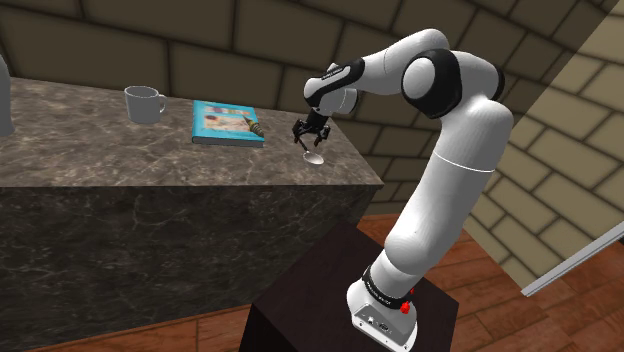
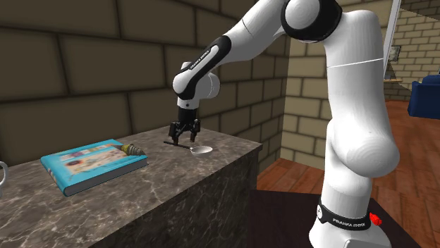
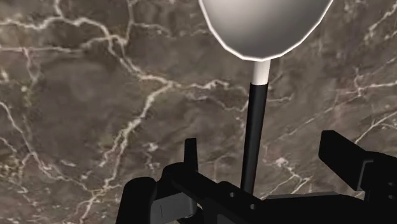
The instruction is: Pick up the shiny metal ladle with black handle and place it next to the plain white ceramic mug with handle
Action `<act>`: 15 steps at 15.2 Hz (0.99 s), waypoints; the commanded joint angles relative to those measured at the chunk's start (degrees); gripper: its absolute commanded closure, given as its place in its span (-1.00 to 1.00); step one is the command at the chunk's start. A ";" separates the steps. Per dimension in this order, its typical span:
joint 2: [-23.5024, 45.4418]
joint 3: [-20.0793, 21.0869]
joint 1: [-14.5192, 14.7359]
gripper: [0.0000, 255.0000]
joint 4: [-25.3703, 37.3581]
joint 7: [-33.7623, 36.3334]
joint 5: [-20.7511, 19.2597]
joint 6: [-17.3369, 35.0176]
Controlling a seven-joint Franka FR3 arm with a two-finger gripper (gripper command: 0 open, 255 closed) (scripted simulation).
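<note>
The white arm (image 1: 450,150) arches up from its dark stand (image 1: 310,300) and bends down over the right end of the counter (image 1: 100,150) in the shoulder view. Its end effector (image 2: 182,139) points down with 2 fingers spread (released) astride the black handle of the ladle (image 2: 202,149), not touching it. The ladle lies flat on the dark veined top. A white mug (image 1: 145,103) stands well apart toward that view's left, beyond a teal book (image 1: 228,122). The walls (image 1: 150,40) are stone block and the floor (image 1: 560,320) is wood.

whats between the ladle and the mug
A blue book lies on the counter between mug and ladle, seen in the shoulder view.
</note>
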 commanded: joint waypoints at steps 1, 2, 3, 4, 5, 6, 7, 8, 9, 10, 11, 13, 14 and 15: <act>1.18 0.21 -0.08 -1.00 -0.14 -0.43 0.68 1.27; 1.75 0.32 -0.13 -1.00 -0.22 -0.66 1.02 1.88; 2.08 0.39 -0.16 -1.00 -0.27 -0.79 1.21 2.23; 2.07 0.39 -0.16 -1.00 -0.27 -0.79 1.21 2.23; 2.07 0.40 -0.16 -1.00 -0.27 -0.79 1.21 2.23; 2.08 0.40 -0.16 -1.00 -0.27 -0.79 1.21 2.23; 2.08 0.40 -0.16 -1.00 -0.27 -0.79 1.21 2.23; 2.08 0.40 -0.16 -1.00 -0.27 -0.79 1.21 2.23; 2.08 0.40 -0.16 -1.00 -0.27 -0.79 1.21 2.23; 2.07 0.40 -0.16 -1.00 -0.27 -0.78 1.21 2.22; 2.07 0.40 -0.16 1.00 -0.27 -0.78 1.21 2.22; 2.07 0.40 -0.16 1.00 -0.27 -0.78 1.21 2.22; 2.09 0.40 -0.15 1.00 -0.25 -0.77 1.21 2.22; 2.11 0.39 -0.18 1.00 -0.19 -0.80 1.22 2.18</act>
